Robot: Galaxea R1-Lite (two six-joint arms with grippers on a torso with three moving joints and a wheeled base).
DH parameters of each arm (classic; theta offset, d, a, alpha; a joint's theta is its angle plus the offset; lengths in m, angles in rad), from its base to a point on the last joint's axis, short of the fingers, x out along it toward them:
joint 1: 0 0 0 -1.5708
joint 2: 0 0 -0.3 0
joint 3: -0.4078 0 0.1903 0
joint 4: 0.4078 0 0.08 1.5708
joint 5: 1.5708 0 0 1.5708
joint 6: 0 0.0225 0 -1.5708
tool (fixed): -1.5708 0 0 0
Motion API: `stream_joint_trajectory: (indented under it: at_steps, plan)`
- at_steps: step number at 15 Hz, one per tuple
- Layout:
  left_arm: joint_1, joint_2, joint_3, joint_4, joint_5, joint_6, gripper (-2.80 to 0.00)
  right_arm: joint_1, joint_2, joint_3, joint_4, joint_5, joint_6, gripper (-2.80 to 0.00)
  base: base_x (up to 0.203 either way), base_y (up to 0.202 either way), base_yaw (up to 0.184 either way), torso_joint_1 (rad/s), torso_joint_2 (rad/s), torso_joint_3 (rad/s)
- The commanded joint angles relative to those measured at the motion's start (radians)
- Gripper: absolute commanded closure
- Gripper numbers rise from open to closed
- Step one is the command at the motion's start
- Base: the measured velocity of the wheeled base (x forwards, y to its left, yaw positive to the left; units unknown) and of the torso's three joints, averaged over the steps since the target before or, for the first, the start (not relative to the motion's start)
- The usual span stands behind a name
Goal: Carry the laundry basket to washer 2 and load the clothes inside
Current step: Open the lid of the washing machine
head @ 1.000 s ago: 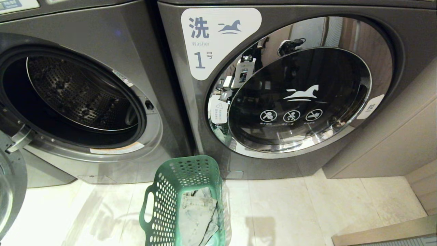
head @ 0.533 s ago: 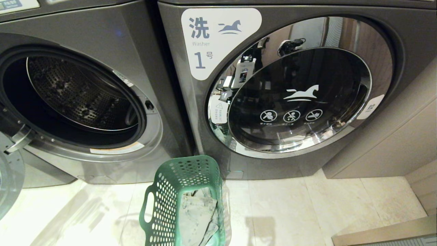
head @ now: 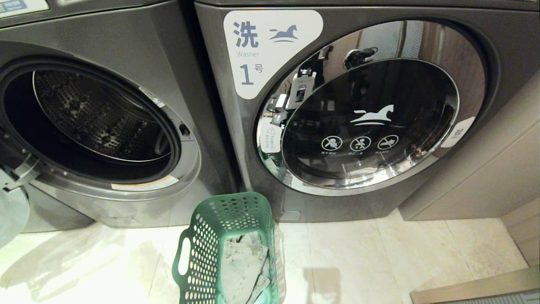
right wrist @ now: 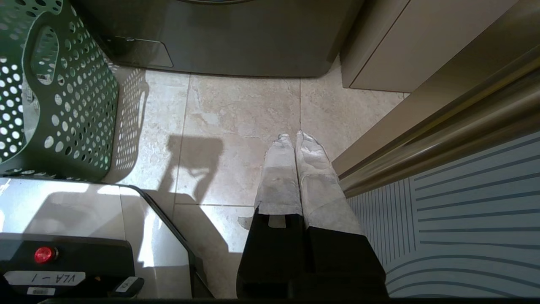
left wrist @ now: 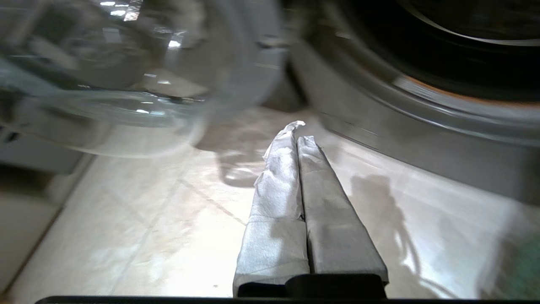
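Head view: open drum of the left-hand washer (head: 97, 122), door (head: 10, 211) swung out at its left edge; beside it to the right the shut washer labelled 1 (head: 363, 122); green laundry basket (head: 230, 249) on the floor tiles (head: 379, 261) just below the gap between the two machines, pale denim clothes (head: 244, 264) inside.

Left wrist view: left gripper (left wrist: 298, 133) pressed together, empty, near the open washer's front.

Right wrist view: right gripper (right wrist: 295, 137) pressed together, empty, over the tiles, right of the basket

Head faces washers; wrist views face floor; basket (head: 230, 249) shared.
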Motion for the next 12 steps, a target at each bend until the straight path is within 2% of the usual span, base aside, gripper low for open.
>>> stream_joint_trajectory:
  at_steps: [1,5,9,12]
  plan:
    - [-0.170,-0.216,0.137,0.009,-0.007,-0.003,0.00,0.000,0.001,0.000,0.002,0.000,-0.001,0.00,0.000,0.000,0.000,0.000,0.00,0.000]
    - [-0.444,-0.505,0.304,0.153,-0.013,-0.027,0.00,0.001,0.001,0.000,0.002,0.000,-0.001,0.00,0.000,0.000,0.000,0.000,0.00,0.000]
    - [-0.627,-0.790,0.479,0.273,-0.016,-0.049,0.00,-0.001,0.001,0.000,0.002,0.000,-0.001,0.00,0.000,0.000,0.000,0.000,0.00,0.000]
    - [-0.743,-0.917,0.489,0.530,-0.028,-0.047,0.00,-0.001,0.001,0.000,0.002,-0.001,-0.001,0.00,0.000,0.000,0.000,0.000,0.00,0.000]
